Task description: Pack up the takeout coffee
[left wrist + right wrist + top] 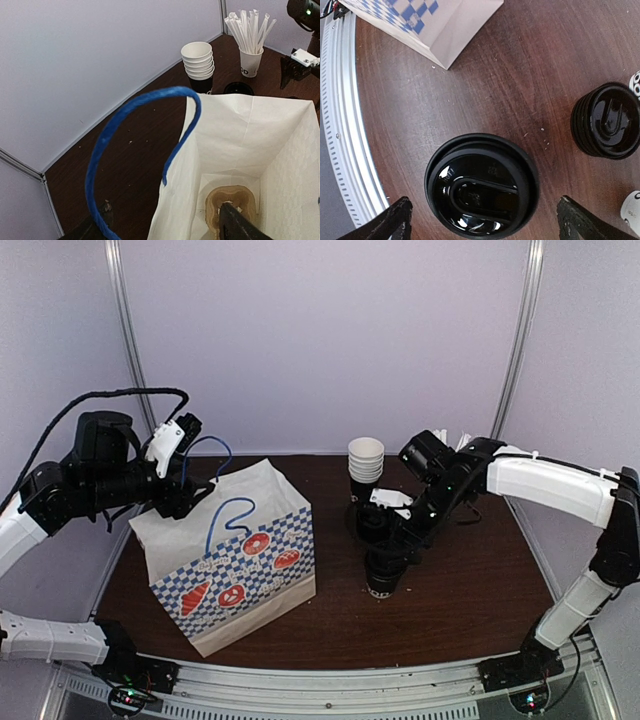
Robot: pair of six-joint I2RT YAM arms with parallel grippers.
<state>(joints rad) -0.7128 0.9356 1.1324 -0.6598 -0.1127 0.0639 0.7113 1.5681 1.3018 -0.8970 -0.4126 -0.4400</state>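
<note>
The takeout coffee (482,187) is a black cup with a black sip lid, standing on the brown table right of the bag (383,578). My right gripper (485,220) hangs just above it, open, one finger on each side of the lid, not touching it (388,548). A white paper bag (240,560) with blue checks and blue handles stands open at the left. My left gripper (165,222) is open astride the bag's back rim, one finger inside and one outside by the blue handle (130,115). A brown cardboard cup carrier (232,202) lies in the bag's bottom.
A stack of white-lined empty cups (365,462) stands at the back middle (198,62). A short black stack of bare lids (607,120) sits close behind the coffee (238,88). A white cup of white straws (250,55) stands behind them. The table's metal front edge (340,125) is near.
</note>
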